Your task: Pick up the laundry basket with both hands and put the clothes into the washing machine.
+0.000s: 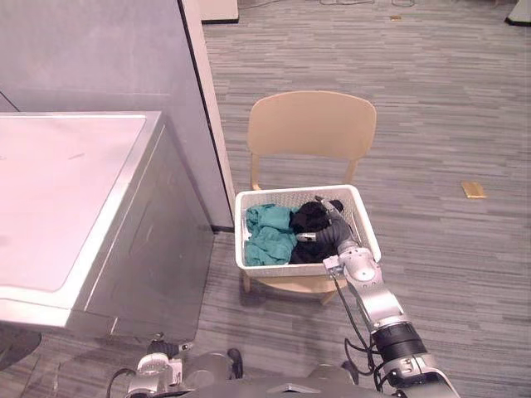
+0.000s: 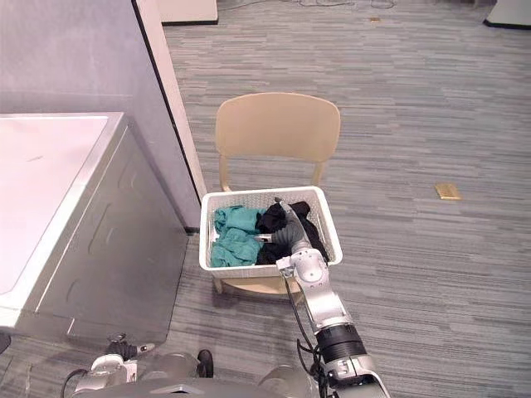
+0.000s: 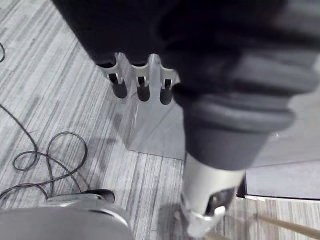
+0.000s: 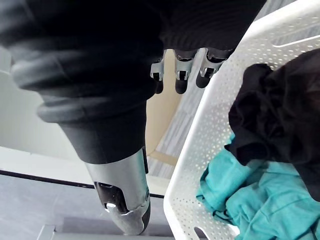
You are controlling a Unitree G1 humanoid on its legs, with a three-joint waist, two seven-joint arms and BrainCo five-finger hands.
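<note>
Hangs left hand (image 3: 141,77) low with fingers slack, hovers right hand (image 1: 330,225) open-fingered over clothes (image 1: 270,236) in laundry basket (image 1: 303,194) on chair (image 1: 311,124), mid-reach before grasp; next calls for right hand closing on the black clothes.

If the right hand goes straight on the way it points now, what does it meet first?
Probably the black clothes in the white perforated plastic laundry basket; depth is unclear.
</note>
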